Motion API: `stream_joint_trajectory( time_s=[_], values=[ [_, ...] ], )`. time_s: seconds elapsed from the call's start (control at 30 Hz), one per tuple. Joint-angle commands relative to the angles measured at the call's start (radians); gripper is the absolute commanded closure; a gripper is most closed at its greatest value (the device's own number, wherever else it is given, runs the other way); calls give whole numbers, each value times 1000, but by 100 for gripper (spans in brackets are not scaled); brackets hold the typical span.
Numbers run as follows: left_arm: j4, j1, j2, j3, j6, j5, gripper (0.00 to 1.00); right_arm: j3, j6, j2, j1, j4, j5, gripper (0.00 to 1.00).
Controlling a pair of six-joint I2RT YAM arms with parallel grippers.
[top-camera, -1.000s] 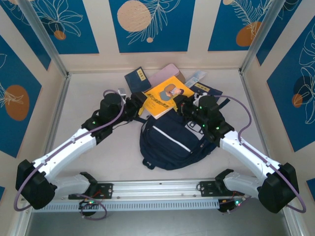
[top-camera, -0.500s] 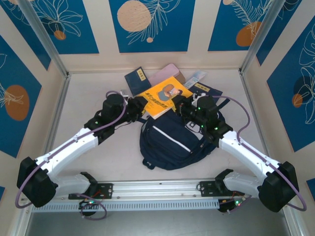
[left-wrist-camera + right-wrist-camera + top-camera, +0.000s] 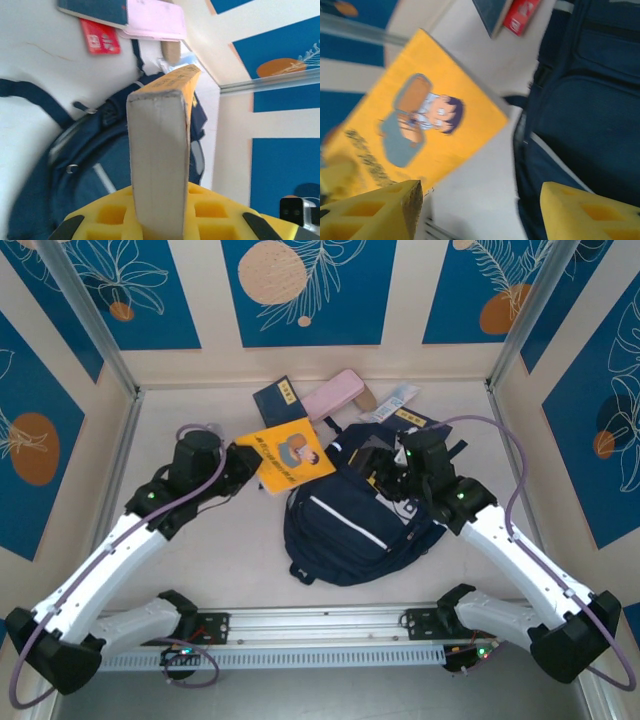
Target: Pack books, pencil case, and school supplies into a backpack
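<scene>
My left gripper (image 3: pixel 245 467) is shut on the left edge of the orange-yellow cartoon book (image 3: pixel 287 455), which it holds tilted just left of the backpack's top. In the left wrist view the book's pale page edge (image 3: pixel 159 150) stands up between the jaws. The navy backpack (image 3: pixel 350 530) lies in the middle of the table. Above its top end my right gripper (image 3: pixel 380 462) hangs open and empty, with the backpack (image 3: pixel 590 115) below it and the book off to its left. Behind lie a navy book (image 3: pixel 277 397), the pink pencil case (image 3: pixel 333 393), the white-and-blue supplies packet (image 3: pixel 398 400), another navy book (image 3: pixel 418 420) and a small red book (image 3: pixel 100 37).
Aluminium posts (image 3: pixel 85 315) and patterned walls (image 3: pixel 300 290) close in the back and sides. A metal rail (image 3: pixel 320 625) with both arm bases runs along the near edge. Bare table (image 3: pixel 200 570) lies left of the backpack.
The left gripper closed on the orange-yellow book and drew it left, off the backpack's top. The right gripper opened, let the book go and drew back slightly toward the near side.
</scene>
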Motion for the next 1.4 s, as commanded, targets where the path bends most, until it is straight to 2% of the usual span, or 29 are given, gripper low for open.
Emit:
stream_joint_trajectory(
  time_s=[0.0, 0.2, 0.3, 0.4, 0.53, 0.63, 0.83, 1.0, 1.1, 1.17, 1.23, 1.33, 1.37],
  values=[
    [-162, 14, -50, 69, 139, -50, 100, 45, -350, 97, 21, -262, -94, 34],
    [-277, 29, -72, 106, 210, -65, 100, 148, -781, 284, 203, -372, 21, 35],
    [-290, 42, -82, 113, 217, -62, 100, 151, -991, 360, 279, -371, 127, 28],
    [-297, 52, -81, 117, 220, -46, 100, 152, -1119, 425, 298, -357, 192, 21],
    [-298, 70, -82, 109, 217, -12, 100, 156, -1167, 485, 299, -348, 246, 15],
    [-300, 85, -84, 101, 214, 4, 100, 139, -1161, 508, 298, -336, 283, 6],
    [-291, 115, -93, 77, 194, 41, 100, 92, -1145, 540, 300, -304, 329, 6],
    [-287, 126, -98, 71, 195, 51, 100, 69, -1122, 579, 304, -284, 296, 11],
    [-284, 131, -99, 70, 201, 55, 100, 64, -1103, 603, 310, -274, 284, 22],
    [-284, 132, -99, 70, 203, 55, 100, 69, -1092, 610, 309, -276, 307, 39],
    [-284, 134, -102, 73, 213, 56, 100, 77, -1086, 592, 307, -286, 322, 65],
    [-293, 136, -103, 90, 239, 54, 100, 88, -1079, 531, 298, -291, 333, 98],
    [-296, 136, -102, 97, 250, 53, 100, 94, -1077, 509, 294, -294, 329, 100]
  ],
)
